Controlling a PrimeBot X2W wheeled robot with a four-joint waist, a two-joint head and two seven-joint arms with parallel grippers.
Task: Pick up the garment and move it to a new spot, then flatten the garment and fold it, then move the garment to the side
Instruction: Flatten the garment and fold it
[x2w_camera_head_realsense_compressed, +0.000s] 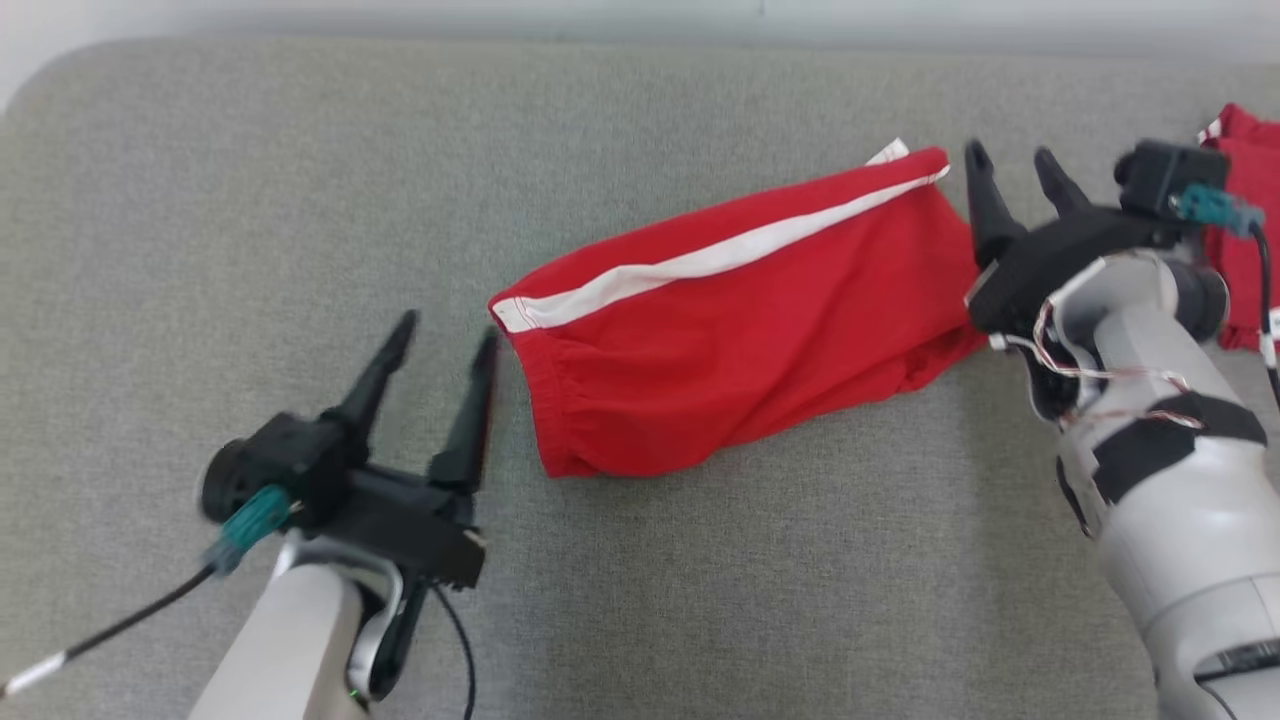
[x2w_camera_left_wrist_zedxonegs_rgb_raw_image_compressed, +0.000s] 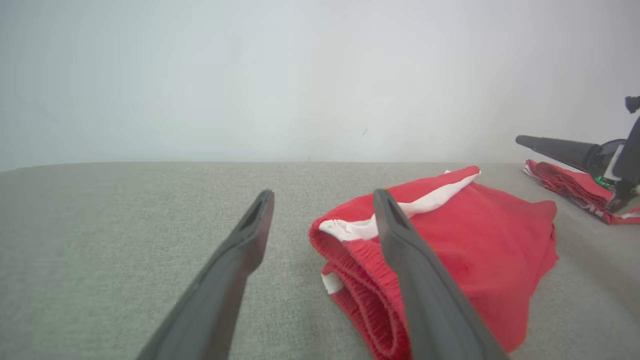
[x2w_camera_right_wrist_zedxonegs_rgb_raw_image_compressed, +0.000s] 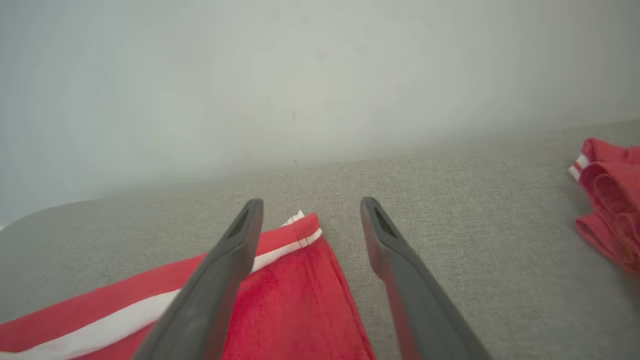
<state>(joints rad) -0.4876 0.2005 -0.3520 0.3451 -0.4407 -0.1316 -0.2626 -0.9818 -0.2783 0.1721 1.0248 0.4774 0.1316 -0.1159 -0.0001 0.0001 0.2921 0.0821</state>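
Plainly spread and empty, the fingers of the left gripper (x2w_camera_head_realsense_compressed: 447, 335) sit just beside one end of the garment (x2w_camera_head_realsense_compressed: 740, 330), and those of the right gripper (x2w_camera_head_realsense_compressed: 1010, 160) by the other. Folded, red with a white stripe, it lies between them on a grey padded surface (x2w_camera_head_realsense_compressed: 300, 180), apart from a red pile (x2w_camera_head_realsense_compressed: 1250, 200) at the right.

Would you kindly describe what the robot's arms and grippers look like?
Left gripper and right gripper each have two long, tapering dark fingers on a black body with a teal plug and a thin black cable. The forearms are pale grey-white; the right forearm also bears black bands and thin red-and-white wires.
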